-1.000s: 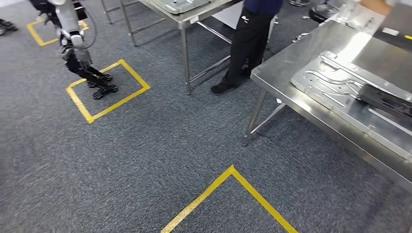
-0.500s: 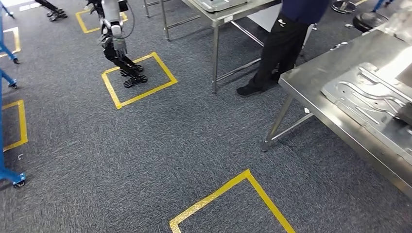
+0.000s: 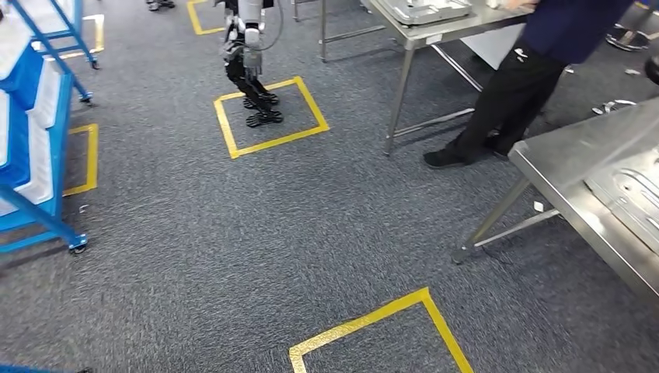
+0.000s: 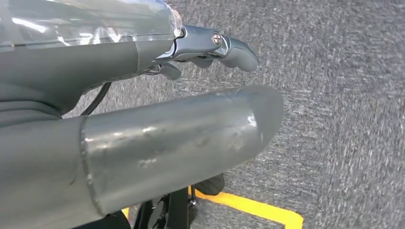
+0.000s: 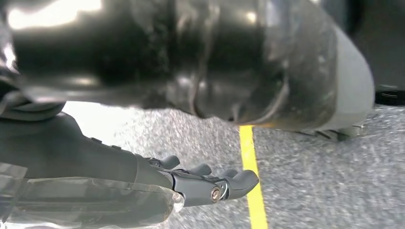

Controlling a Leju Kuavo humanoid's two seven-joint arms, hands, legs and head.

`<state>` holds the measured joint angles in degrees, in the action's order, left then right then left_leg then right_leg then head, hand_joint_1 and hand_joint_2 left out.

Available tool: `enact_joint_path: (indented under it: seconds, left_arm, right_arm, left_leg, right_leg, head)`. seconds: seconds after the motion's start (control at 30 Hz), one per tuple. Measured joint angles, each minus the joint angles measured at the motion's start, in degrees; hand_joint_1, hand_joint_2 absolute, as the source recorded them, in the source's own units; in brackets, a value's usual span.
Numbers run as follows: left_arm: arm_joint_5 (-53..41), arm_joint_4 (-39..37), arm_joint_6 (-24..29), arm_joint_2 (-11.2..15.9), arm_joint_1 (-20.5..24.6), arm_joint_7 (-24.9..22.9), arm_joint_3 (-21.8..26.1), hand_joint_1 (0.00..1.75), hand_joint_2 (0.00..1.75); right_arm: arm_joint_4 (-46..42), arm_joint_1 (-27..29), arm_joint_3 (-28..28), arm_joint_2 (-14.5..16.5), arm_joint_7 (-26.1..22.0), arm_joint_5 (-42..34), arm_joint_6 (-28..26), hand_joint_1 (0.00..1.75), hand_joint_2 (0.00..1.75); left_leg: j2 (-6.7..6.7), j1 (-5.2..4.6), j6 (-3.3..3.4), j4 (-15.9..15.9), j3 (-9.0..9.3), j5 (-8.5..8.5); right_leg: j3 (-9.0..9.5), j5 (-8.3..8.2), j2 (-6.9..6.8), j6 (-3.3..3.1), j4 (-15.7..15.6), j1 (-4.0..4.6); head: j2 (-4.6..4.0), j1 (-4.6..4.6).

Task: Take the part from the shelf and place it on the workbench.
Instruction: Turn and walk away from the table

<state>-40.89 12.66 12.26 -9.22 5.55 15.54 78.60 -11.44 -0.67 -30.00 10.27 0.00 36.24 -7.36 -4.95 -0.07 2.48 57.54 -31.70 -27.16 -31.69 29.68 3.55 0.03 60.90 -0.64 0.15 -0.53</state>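
I see grey carpet with yellow tape squares [image 3: 272, 113] across most of my head view. The workbench [image 3: 579, 190], a steel table, comes in at the right edge, and a pressed metal part [image 3: 633, 198] lies flat on its top, cut off by the frame edge. At the left stands a blue wheeled shelf rack [image 3: 35, 148] with white and blue bins in it; I cannot tell whether it carries any part.

A second steel table [image 3: 435, 23] stands farther back with a metal tray on it, and a person in dark trousers [image 3: 509, 93] stands beside it, between that table and the workbench. Farther off, another humanoid robot [image 3: 249, 62] stands inside one of the tape squares.

My left hand [image 4: 210, 47] hangs over the carpet in the left wrist view, thumb straight, dark fingers stretched out side by side, holding nothing. My right hand [image 5: 210, 183] in the right wrist view looks the same: fingers extended and slightly apart above the carpet, nothing in them, with a yellow tape line [image 5: 253, 191] on the floor behind the fingertips.
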Motion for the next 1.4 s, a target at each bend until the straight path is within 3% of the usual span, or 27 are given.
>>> enact_joint_path:
  seconds: [0.07,0.13,0.2,0.27,0.33,0.37,0.4,0.47,0.53,0.57,0.63,0.7,0.8,0.83,0.9,0.97,1.03,1.13,1.17,1.2,1.23,1.3,1.33,1.4]
  left_arm:
    - [0.02,0.0,0.0,-0.13,0.08,-0.02,0.0,0.0,0.0]
    - [0.05,0.0,0.01,-0.13,-0.08,-0.02,0.02,0.0,0.0]
    - [0.08,0.0,0.09,-0.12,-0.17,-0.01,0.09,0.0,0.0]
    - [0.12,0.0,0.16,-0.13,0.0,0.0,0.19,0.0,0.0]
    - [0.13,0.0,0.16,-0.15,0.07,-0.01,0.25,0.0,0.0]
    - [0.13,0.0,0.16,-0.15,0.03,-0.01,0.27,0.0,0.0]
    - [0.14,0.0,0.16,-0.13,-0.04,-0.01,0.3,0.0,0.0]
    - [0.15,0.01,0.17,-0.08,-0.09,0.0,0.32,0.0,0.0]
    - [0.15,0.02,0.18,-0.04,0.03,0.01,0.33,0.0,0.0]
    - [0.15,0.02,0.18,-0.04,0.04,0.01,0.33,0.0,0.0]
    - [0.15,0.02,0.18,0.01,-0.11,0.02,0.36,0.0,0.0]
    - [0.16,0.02,0.18,0.04,-0.2,0.02,0.38,0.0,0.0]
    - [0.33,0.02,0.18,0.07,-0.05,-0.02,0.4,0.0,0.0]
    - [0.42,0.02,0.18,0.07,-0.03,-0.02,0.4,0.0,0.0]
    - [0.52,0.02,0.18,0.08,-0.05,-0.02,0.42,0.0,0.0]
    - [0.53,0.02,0.18,0.08,-0.06,-0.02,0.42,0.0,0.0]
    - [0.56,0.02,0.19,0.08,-0.1,-0.03,0.43,0.0,0.0]
    - [0.69,0.02,0.24,0.07,-0.06,-0.07,0.46,0.0,0.0]
    - [0.73,0.02,0.28,0.07,-0.07,-0.08,0.48,0.0,0.0]
    - [0.75,0.02,0.34,0.08,-0.11,-0.09,0.5,0.0,0.0]
    - [0.75,0.02,0.4,0.09,-0.18,-0.09,0.54,0.0,0.0]
    - [0.79,0.02,0.56,0.13,-0.13,-0.09,0.62,0.0,0.0]
    - [0.82,0.02,0.62,0.12,-0.02,-0.09,0.66,0.0,0.0]
    - [0.9,0.02,0.68,0.08,0.1,-0.09,0.73,0.0,0.0]
  right_arm:
    - [0.01,-0.03,0.01,-0.08,0.02,0.01,0.01,0.0,0.0]
    - [0.01,-0.06,0.02,-0.05,0.05,0.02,0.04,0.0,0.0]
    - [0.02,0.03,0.02,0.02,0.04,0.03,0.12,0.0,0.0]
    - [0.04,0.2,0.02,0.05,0.01,0.03,0.2,0.0,0.0]
    - [0.07,0.29,0.02,0.05,0.0,0.03,0.21,0.0,0.0]
    - [0.08,0.3,0.02,0.05,0.0,0.02,0.21,0.0,0.0]
    - [0.08,0.29,0.02,0.05,0.0,0.02,0.21,0.0,0.0]
    - [0.08,0.28,0.02,0.05,0.0,0.02,0.21,0.0,0.0]
    - [0.1,0.25,0.02,0.05,0.0,0.02,0.21,0.0,0.0]
    - [0.11,0.21,0.02,0.05,0.0,0.02,0.21,0.0,0.0]
    - [0.12,0.02,0.02,0.05,0.0,0.03,0.21,0.0,0.0]
    - [0.12,-0.08,0.02,0.05,-0.01,0.04,0.23,0.0,0.0]
    - [0.13,0.03,0.02,0.03,-0.02,0.04,0.27,0.0,0.0]
    - [0.14,0.07,0.02,0.02,-0.02,0.04,0.28,0.0,0.0]
    - [0.14,0.15,0.02,0.03,-0.02,0.04,0.3,0.0,0.0]
    - [0.14,0.17,0.02,0.03,-0.02,0.04,0.3,0.0,0.0]
    - [0.14,0.18,0.02,0.03,-0.02,0.04,0.32,0.0,0.0]
    - [0.15,0.17,0.02,-0.01,-0.03,0.08,0.4,0.0,0.0]
    - [0.16,0.16,0.02,-0.02,-0.04,0.11,0.45,0.0,0.0]
    - [0.16,0.14,0.02,-0.02,-0.07,0.15,0.52,0.0,0.0]
    - [0.16,0.14,0.02,0.01,-0.09,0.19,0.59,0.0,0.0]
    - [0.17,0.2,0.02,0.06,-0.14,0.25,0.73,0.0,0.0]
    - [0.17,0.28,0.02,0.07,-0.16,0.26,0.8,0.0,0.0]
    - [0.19,0.4,0.02,0.07,-0.17,0.26,0.9,0.0,0.0]
  left_leg:
    - [-1.24,0.26,-0.64,0.14,-0.53,0.12]
    - [-1.99,0.51,-1.42,0.14,-0.94,0.24]
    - [0.38,0.38,-1.95,2.22,-1.93,-1.2]
    - [3.51,0.4,-2.42,8.53,-4.88,-4.73]
    - [4.36,0.76,-2.95,15.06,-8.08,-7.26]
    - [4.55,0.93,-3.15,15.96,-8.48,-7.09]
    - [4.81,1.07,-3.27,14.4,-7.6,-5.81]
    - [6.44,1.12,-3.24,6.65,-3.41,-2.31]
    - [7.79,0.83,-2.74,0.92,-0.34,-0.58]
    - [7.92,0.62,-2.43,0.11,0.04,-0.6]
    - [6.89,0.53,-1.75,-0.04,-0.03,-0.39]
    - [5.99,0.68,-0.98,-0.52,0.14,-0.05]
    - [4.57,0.57,-0.3,-0.73,0.12,0.25]
    - [4.04,0.46,-0.23,-0.7,0.05,0.26]
    - [3.36,0.34,-0.19,-0.64,0.0,0.27]
    - [3.19,0.33,-0.19,-0.62,0.0,0.27]
    - [2.66,0.3,-0.2,-0.56,0.03,0.26]
    - [0.04,0.37,-0.86,-0.06,-0.3,0.2]
    - [-0.91,0.47,-1.3,0.03,-0.51,0.25]
    - [-1.51,0.54,-1.77,0.11,-0.8,0.29]
    - [-1.07,0.59,-2.05,0.35,-0.96,0.11]
    - [1.44,0.53,-2.5,3.34,-2.38,-1.86]
    - [2.97,0.58,-2.68,6.47,-3.81,-3.61]
    - [4.16,0.81,-3.15,13.6,-7.22,-6.84]
  right_leg:
    - [0.81,-0.4,1.57,-0.38,-2.49,0.19]
    - [1.07,-0.69,0.26,-0.76,-3.07,0.25]
    - [1.61,-0.98,-1.32,-1.42,-3.89,0.03]
    - [1.9,-0.99,-3.05,-1.88,-4.23,0.02]
    - [1.87,-0.81,-4.8,-1.94,-4.09,0.12]
    - [1.87,-0.69,-5.59,-1.87,-4.01,0.13]
    - [1.92,-0.55,-6.28,-1.75,-3.92,0.11]
    - [2.2,-0.17,-7.47,-1.36,-3.73,0.1]
    - [2.48,0.24,-8.42,-0.75,-3.55,0.3]
    - [2.6,0.35,-8.8,-0.45,-3.53,0.41]
    - [2.88,0.51,-9.38,0.15,-3.59,0.41]
    - [2.51,1.95,-7.91,0.72,-2.03,0.19]
    - [-2.19,7.34,-4.42,0.96,7.94,-0.01]
    - [-3.93,8.51,-4.06,0.94,11.27,-0.02]
    - [-5.67,9.16,-3.89,0.9,14.42,-0.02]
    - [-5.8,8.96,-3.88,0.87,14.55,-0.02]
    - [-5.34,7.54,-3.83,0.78,13.19,-0.02]
    - [-0.55,1.13,-1.15,0.18,1.51,0.06]
    - [0.79,-0.25,-0.29,-0.11,-1.73,0.18]
    - [1.01,-0.27,-0.14,-0.43,-2.48,0.17]
    - [1.17,-0.42,-0.76,-0.78,-2.77,0.15]
    - [1.47,-0.69,-2.21,-1.59,-3.36,-0.01]
    - [1.55,-0.68,-3.0,-1.84,-3.46,0.09]
    - [1.54,-0.53,-4.65,-2.12,-3.44,0.28]
  head:
    - [0.0,0.01]
    - [0.0,0.01]
    - [0.0,0.04]
    - [0.0,0.06]
    - [0.0,0.05]
    - [0.0,0.05]
    - [0.0,0.05]
    - [0.0,0.06]
    - [0.0,0.05]
    - [0.0,0.04]
    - [0.0,0.04]
    - [0.0,0.03]
    - [0.0,-0.01]
    - [0.0,-0.02]
    - [0.0,-0.02]
    - [0.0,-0.02]
    - [0.0,-0.02]
    - [0.0,-0.01]
    - [0.0,0.0]
    - [0.0,0.01]
    - [0.0,0.01]
    - [0.0,0.03]
    - [0.0,0.03]
    - [0.0,0.04]
